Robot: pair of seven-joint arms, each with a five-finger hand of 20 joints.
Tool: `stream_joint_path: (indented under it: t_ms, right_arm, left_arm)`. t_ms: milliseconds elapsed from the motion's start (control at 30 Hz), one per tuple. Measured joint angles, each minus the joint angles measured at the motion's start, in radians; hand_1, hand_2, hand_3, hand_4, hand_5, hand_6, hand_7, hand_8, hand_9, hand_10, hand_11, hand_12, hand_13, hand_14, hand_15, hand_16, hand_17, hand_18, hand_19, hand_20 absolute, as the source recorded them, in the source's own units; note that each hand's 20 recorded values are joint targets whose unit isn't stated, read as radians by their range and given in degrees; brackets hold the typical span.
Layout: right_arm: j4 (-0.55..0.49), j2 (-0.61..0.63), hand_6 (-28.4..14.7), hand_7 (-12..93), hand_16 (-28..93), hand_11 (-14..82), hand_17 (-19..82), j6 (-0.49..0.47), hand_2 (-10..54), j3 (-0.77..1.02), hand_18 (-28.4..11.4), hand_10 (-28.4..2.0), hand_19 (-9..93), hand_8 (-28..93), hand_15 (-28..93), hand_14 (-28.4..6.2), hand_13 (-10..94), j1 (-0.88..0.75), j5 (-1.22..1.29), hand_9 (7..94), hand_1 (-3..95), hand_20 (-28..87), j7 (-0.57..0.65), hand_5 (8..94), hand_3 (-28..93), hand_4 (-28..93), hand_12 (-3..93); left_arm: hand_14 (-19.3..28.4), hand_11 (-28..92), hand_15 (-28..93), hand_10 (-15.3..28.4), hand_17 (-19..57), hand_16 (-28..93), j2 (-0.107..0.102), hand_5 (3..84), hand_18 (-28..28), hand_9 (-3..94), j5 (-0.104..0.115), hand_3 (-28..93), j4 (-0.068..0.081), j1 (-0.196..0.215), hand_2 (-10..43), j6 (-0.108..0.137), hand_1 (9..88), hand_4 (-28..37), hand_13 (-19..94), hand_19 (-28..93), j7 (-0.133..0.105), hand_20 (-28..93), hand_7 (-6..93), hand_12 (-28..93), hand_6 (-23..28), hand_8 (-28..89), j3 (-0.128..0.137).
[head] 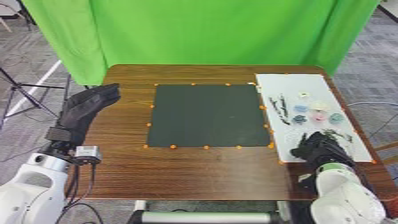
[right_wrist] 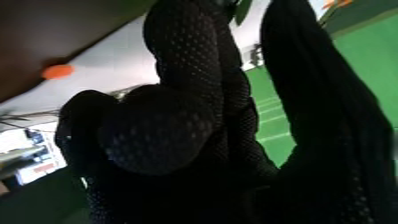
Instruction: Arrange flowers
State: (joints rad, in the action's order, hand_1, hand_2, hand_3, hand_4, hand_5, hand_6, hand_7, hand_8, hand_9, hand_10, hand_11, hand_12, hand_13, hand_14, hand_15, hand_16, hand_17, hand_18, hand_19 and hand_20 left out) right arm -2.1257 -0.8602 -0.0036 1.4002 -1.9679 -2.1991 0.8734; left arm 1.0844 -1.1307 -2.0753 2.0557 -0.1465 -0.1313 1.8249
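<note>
The right hand [head: 318, 149] is at the near end of the white board [head: 290, 82], close against the leafy greenery [head: 338, 134] there. Its fingers [right_wrist: 184, 42] are curled closed, and a sliver of green leaf [right_wrist: 242, 11] shows beyond them; I cannot tell whether a stem is caught among them. The left hand [head: 87, 105] is over the tabletop's [head: 204, 172] left side, its fingers straight and close together.

Farther along the board lie the small flower heads, among them a pale blue one [head: 300, 108], a pink one [head: 320, 117] and a dark teal one [head: 299, 119], with dark thin twigs [head: 278, 107] to their left. The dark mat [head: 209, 115] lies to the left of the board and is likely where the arrangement goes.

The step looks to be picking out a piece of greenery. Best to pinch one stem low, thumb against fingers, and lift gently so that tangled leaves come free without dragging neighbours. A grip on the leaves could crush them or let the piece twist. The flower heads look light and easily brushed aside, so clear them before crossing left.
</note>
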Motion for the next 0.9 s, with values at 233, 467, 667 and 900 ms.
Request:
stream_joint_path:
  t_ms: [233, 467, 667, 900]
  right_arm:
    - [0.02, -0.017, -4.7, 20, 20, 32.1, 66, -0.135, -7.0, -0.002, -12.4, -11.6, 88, 32, 60, 2.7, 94, 0.083, 0.084, 93.6, 60.1, 38, 0.044, 74.5, 47, 1, 29.2]
    - [0.018, -0.04, -5.1, 20, 20, 29.7, 66, -0.15, -4.1, 0.082, -12.3, -12.1, 86, 33, 58, 2.5, 94, 0.08, 0.274, 93.4, 63.7, 39, 0.055, 74.3, 46, 1, 29.3]
    - [0.017, -0.036, -5.1, 21, 21, 31.6, 66, -0.127, -4.5, 0.098, -12.6, -11.4, 87, 34, 60, 2.7, 94, 0.061, 0.292, 93.5, 61.3, 41, 0.028, 74.6, 50, 3, 29.9]
    - [-0.01, -0.005, -5.2, 23, 21, 32.9, 66, 0.014, -5.3, 0.113, -12.7, -10.8, 88, 34, 62, 3.0, 94, -0.03, 0.281, 93.7, 59.9, 41, -0.047, 75.1, 53, 4, 30.0]
  left_arm:
    - [17.6, 15, 14, 14.2, 1.2, 1, 0.004, 41.5, 11.9, 37.8, -0.002, 59, -0.001, -0.003, -4.0, -0.006, 29.1, -15.7, 30, 8, 0.004, 13, 12.0, 13, 5.5, -5, 0.0]
    - [17.6, 14, 14, 14.1, 1.2, 2, 0.014, 41.3, 11.9, 37.2, 0.002, 59, -0.009, 0.011, -3.8, -0.007, 29.2, -15.4, 30, 8, 0.006, 13, 11.9, 13, 5.7, -5, 0.017]
    - [17.6, 14, 14, 14.0, 1.2, 1, 0.014, 41.1, 11.8, 37.0, 0.002, 59, -0.012, 0.018, -3.8, -0.007, 29.1, -15.4, 30, 8, 0.011, 13, 11.4, 13, 5.9, -5, 0.02]
    - [17.7, 14, 14, 14.0, 1.2, 2, 0.013, 41.0, 11.8, 37.0, 0.004, 59, -0.012, 0.017, -3.8, -0.014, 29.0, -15.5, 30, 8, 0.021, 13, 11.2, 13, 6.0, -5, 0.023]
